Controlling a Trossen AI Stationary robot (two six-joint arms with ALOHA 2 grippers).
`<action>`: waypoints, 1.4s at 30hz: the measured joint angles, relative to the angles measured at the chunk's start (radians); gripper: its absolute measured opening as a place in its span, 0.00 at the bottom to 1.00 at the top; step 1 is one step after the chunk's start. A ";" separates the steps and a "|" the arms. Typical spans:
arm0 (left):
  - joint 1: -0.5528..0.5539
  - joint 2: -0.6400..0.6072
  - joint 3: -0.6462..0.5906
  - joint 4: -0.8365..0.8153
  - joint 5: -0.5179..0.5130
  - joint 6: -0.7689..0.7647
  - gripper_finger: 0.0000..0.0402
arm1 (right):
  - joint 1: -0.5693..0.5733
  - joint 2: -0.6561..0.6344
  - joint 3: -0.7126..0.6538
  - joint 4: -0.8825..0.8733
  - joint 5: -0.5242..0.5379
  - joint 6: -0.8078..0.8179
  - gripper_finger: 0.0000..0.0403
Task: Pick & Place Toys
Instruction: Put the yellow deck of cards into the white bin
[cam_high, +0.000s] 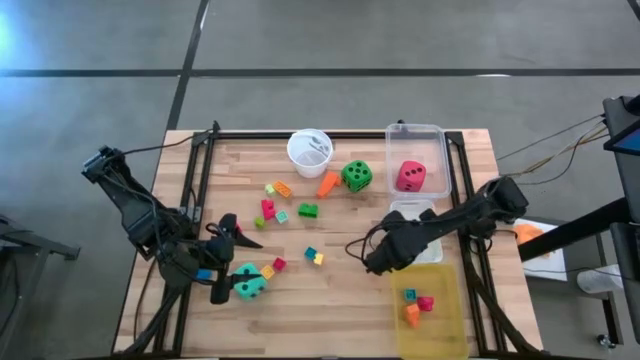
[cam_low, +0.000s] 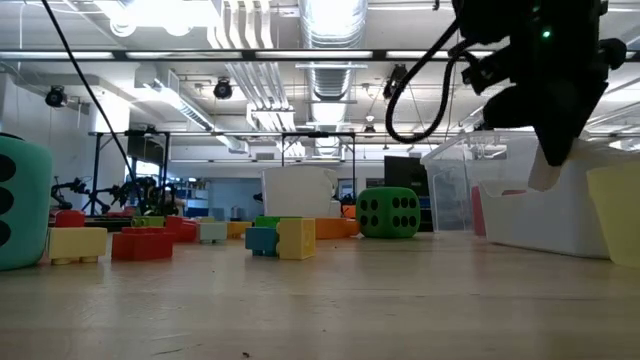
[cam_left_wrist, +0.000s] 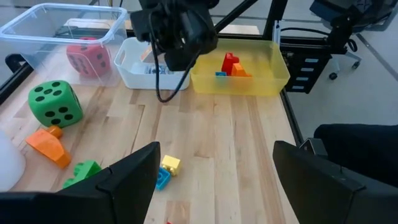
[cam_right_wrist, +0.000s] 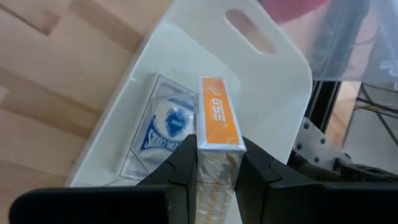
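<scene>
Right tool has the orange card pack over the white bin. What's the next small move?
Probably lower it a little, then open. The right tool is shut on the orange card pack, held above the white bin, where a blue card pack already lies flat beside it.

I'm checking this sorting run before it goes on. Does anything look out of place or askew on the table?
Mostly a normal mid-sort scatter. The right tool holds an orange card pack on its narrow edge over the white tray, where a blue pack lies flat. Loose blocks still dot the wood, and the teal die sits by the open left tool.
</scene>
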 joint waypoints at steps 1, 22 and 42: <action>0.000 0.000 0.000 0.000 0.000 0.000 0.78 | -0.005 0.006 0.000 0.001 -0.002 -0.004 0.15; 0.000 0.000 0.000 0.000 0.000 -0.003 0.78 | -0.040 0.084 -0.011 0.023 0.025 -0.036 0.15; 0.000 0.001 0.000 0.000 0.000 -0.003 0.78 | -0.040 0.090 -0.012 0.075 0.025 -0.128 0.15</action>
